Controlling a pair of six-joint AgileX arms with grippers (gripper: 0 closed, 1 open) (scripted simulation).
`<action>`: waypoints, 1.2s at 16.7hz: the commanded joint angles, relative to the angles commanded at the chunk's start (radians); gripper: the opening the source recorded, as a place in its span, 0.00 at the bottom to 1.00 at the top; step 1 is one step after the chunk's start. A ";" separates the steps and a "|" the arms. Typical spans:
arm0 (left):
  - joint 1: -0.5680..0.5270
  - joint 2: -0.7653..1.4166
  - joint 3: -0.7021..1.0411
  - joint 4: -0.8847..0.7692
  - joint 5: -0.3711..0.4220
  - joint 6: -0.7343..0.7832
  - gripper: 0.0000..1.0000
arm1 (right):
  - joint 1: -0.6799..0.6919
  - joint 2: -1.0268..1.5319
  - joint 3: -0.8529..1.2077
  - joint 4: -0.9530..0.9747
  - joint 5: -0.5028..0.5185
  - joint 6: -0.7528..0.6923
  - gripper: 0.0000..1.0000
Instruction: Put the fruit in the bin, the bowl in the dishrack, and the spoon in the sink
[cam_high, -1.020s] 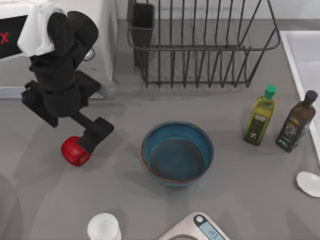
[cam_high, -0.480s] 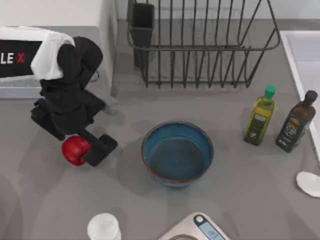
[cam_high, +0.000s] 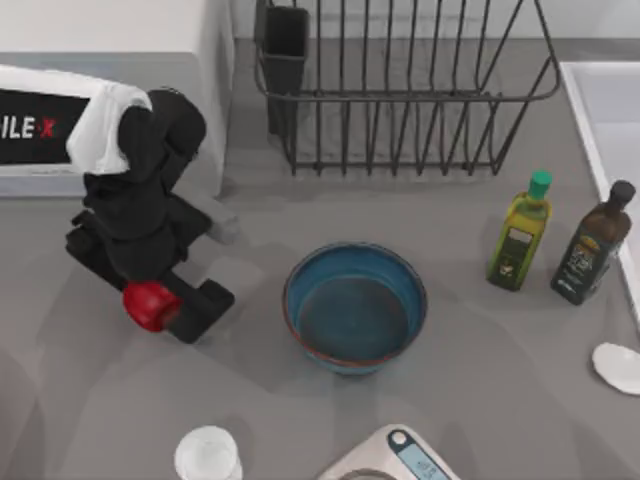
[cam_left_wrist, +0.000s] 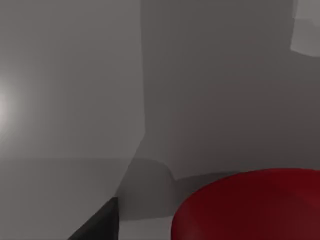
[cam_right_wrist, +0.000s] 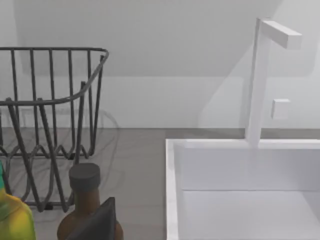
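Since 0.5 s ago, left gripper (cam_high: 165, 305) closes in on the fruit (cam_high: 148, 304). Open fingers surround it, left of bowl (cam_high: 355, 308).

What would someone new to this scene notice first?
Probably the left gripper at the table's left, open around the small red fruit. Next, the deep blue bowl sits mid-table in front of the black wire dishrack. Two oil bottles stand at the right, beside the sink.
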 joint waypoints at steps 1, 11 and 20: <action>0.000 0.000 0.000 0.000 0.000 0.000 0.77 | 0.000 0.000 0.000 0.000 0.000 0.000 1.00; 0.000 0.000 0.000 0.000 0.000 0.000 0.02 | 0.000 0.000 0.000 0.000 0.000 0.000 1.00; -0.003 -0.013 0.002 -0.008 0.017 -0.008 0.00 | 0.000 0.000 0.000 0.000 0.000 0.000 1.00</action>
